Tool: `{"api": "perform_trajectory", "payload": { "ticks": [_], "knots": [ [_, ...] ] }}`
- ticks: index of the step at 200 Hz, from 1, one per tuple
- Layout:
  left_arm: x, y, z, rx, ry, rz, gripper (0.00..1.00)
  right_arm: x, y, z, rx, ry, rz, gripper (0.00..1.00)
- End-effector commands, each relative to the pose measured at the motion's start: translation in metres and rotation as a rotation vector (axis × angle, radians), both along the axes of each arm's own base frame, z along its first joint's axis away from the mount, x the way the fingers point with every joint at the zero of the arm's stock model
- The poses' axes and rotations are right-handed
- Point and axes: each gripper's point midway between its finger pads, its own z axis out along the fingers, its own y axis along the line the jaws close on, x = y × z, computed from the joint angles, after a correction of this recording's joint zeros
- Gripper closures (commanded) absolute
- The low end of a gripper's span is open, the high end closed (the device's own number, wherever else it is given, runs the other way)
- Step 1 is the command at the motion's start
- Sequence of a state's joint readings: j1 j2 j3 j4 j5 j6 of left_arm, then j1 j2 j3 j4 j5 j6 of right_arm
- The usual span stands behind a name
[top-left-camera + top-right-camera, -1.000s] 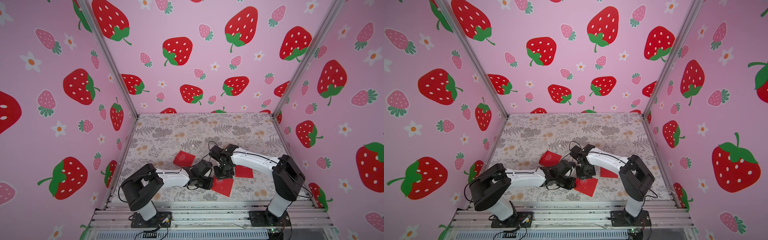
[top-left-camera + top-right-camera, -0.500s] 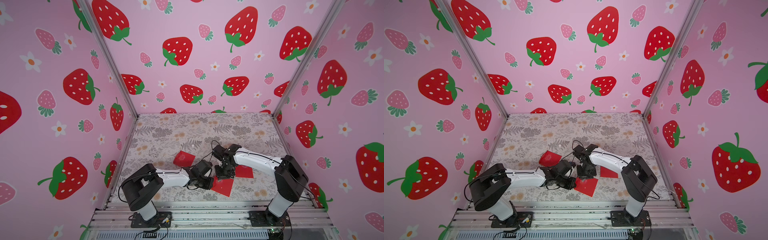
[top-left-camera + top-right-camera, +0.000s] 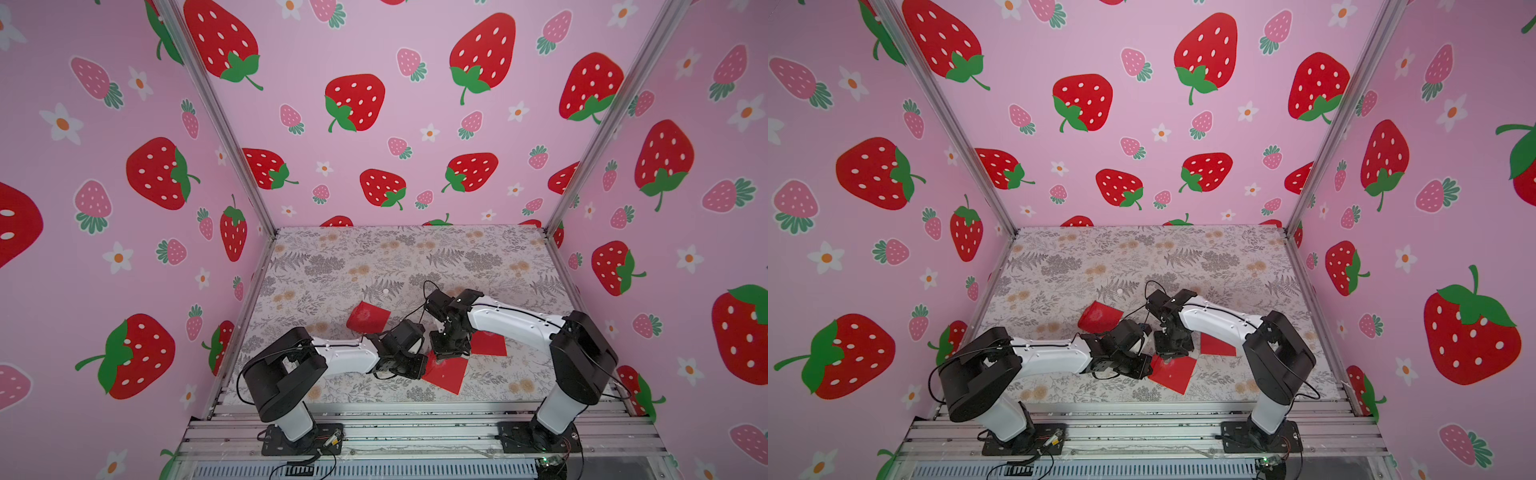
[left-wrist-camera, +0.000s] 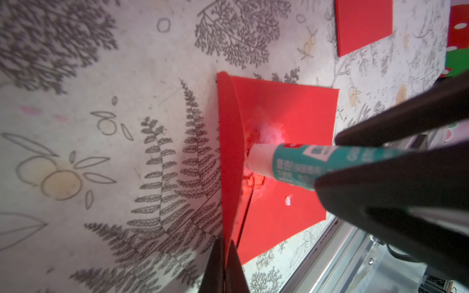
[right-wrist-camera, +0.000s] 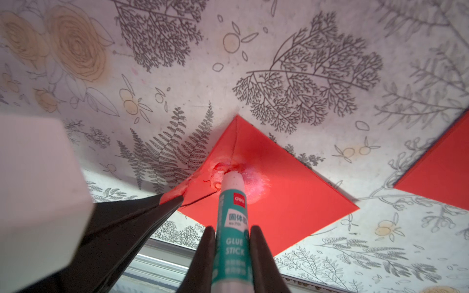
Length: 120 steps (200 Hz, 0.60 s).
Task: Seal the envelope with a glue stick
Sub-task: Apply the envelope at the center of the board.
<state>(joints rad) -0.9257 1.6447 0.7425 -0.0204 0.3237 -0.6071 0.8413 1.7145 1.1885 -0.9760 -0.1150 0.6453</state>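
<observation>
Right wrist view showed the right gripper (image 5: 232, 228) clamped on the label band of the light, rigid, likely slippery glue stick (image 5: 232, 203), tip pressed to the red envelope (image 5: 291, 203) near six o'clock on the table (image 3: 374, 257), left gripper (image 5: 171, 200) pinching its flimsy flap (image 5: 218, 149).

The red envelope (image 3: 445, 375) lies flat on the floral tabletop (image 3: 374, 266), low in the frame and just right of centre in both top views (image 3: 1174, 375), turned corner-on like a diamond. It is open: the flap (image 4: 228, 152) along one edge stands up off the body. Near its middle, where the paper folds meet, sits a whitish glue smear (image 5: 253, 186) ringed with scuffed, torn red paper. The glue stick (image 5: 232, 215) is a white cylinder with a teal label reading "GLUE STICK". It is uncapped and tilted, its white tip (image 4: 260, 159) pressed onto that smear.
</observation>
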Motion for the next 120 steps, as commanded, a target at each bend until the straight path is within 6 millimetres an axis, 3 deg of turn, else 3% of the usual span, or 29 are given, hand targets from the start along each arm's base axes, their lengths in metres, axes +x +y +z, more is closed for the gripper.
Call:
{"api": "perform_trajectory", "payload": {
  "ticks": [1, 22, 43, 63, 98, 120],
  "knots": [
    [-0.002, -0.001, -0.001, -0.006, 0.004, -0.004, 1.00, 0.006, -0.028, 0.008, -0.125, -0.059, -0.008, 1.00],
    [-0.002, -0.001, 0.000, -0.008, 0.002, -0.005, 1.00, 0.014, -0.059, 0.012, -0.292, -0.111, 0.012, 1.00],
    [-0.001, -0.001, 0.000, -0.011, 0.002, -0.004, 1.00, 0.015, -0.061, 0.009, -0.313, -0.111, 0.021, 1.00],
    [-0.002, -0.001, 0.000, -0.007, 0.005, -0.005, 1.00, 0.013, -0.044, 0.005, -0.234, -0.078, 0.018, 1.00],
    [-0.002, -0.002, -0.002, -0.004, 0.011, -0.007, 1.00, -0.001, 0.012, 0.003, 0.074, 0.021, -0.007, 1.00],
    [-0.002, -0.002, -0.003, -0.003, 0.012, -0.007, 1.00, -0.003, 0.015, 0.003, 0.104, 0.031, -0.020, 1.00]
  ]
}}
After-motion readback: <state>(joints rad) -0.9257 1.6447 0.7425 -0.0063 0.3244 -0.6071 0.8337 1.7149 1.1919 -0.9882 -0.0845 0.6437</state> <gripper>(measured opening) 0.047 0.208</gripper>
